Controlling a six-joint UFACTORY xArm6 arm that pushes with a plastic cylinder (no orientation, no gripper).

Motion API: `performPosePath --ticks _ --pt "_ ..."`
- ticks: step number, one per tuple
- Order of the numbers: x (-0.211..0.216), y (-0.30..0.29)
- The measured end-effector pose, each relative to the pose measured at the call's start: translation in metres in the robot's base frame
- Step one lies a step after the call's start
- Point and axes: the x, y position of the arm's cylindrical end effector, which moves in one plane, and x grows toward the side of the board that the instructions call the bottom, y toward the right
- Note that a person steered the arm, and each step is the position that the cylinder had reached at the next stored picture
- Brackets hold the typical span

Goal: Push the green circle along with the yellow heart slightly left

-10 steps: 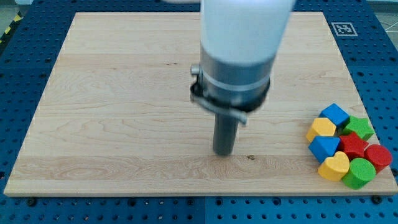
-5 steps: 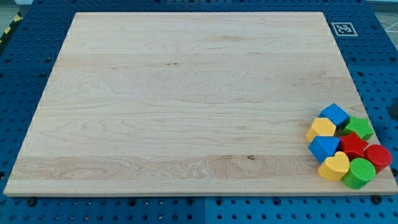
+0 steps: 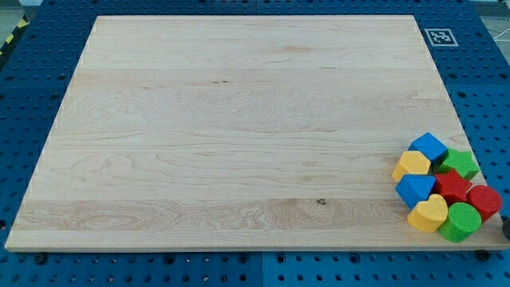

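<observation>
The green circle point(image 3: 459, 222) is a short round block with a flat green top, sitting at the lower right of the frame near the wooden board's point(image 3: 239, 119) bottom right corner. The yellow heart point(image 3: 429, 214) touches it on its left side. Both belong to a tight cluster of 8 blocks, with a red circle point(image 3: 484, 200), a red block point(image 3: 453, 186), a blue block point(image 3: 415, 190), a yellow block point(image 3: 413, 164), a blue cube point(image 3: 430, 147) and a green block point(image 3: 460, 164).

My tip shows only partly at the right edge of the frame, low down, so what it touches cannot be told.

The shapes of the inner blocks are hard to make out where neighbours overlap them.
</observation>
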Motion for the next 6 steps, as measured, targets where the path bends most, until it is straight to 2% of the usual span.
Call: performPosePath --ticks 1,4,6 --pt "0.000 -0.008" --pt "0.001 -0.092" --pt "-0.001 -0.179"
